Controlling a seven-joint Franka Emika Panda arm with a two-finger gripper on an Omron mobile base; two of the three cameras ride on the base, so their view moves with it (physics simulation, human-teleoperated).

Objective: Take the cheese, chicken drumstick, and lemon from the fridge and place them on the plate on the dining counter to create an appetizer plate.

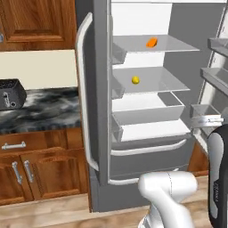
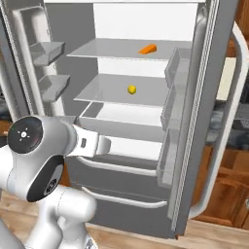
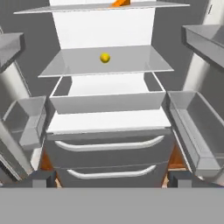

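Fridge (image 1: pixel 95 111) doors wide; cheese (image 3: pixel 120 3) cut off at hand view's top edge. One cheese, one lemon (image 3: pixel 104 57), mid-shelf. Gripper (image 3: pixel 111 178) spread, holding nothing.

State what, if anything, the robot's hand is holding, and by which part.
Nothing: the hand is open and empty; the lemon and cheese sit on fridge shelves.

Open fridge (image 1: pixel 95 111), cheese (image 1: pixel 152 42) on upper shelf, lemon (image 1: pixel 135 80) on shelf below
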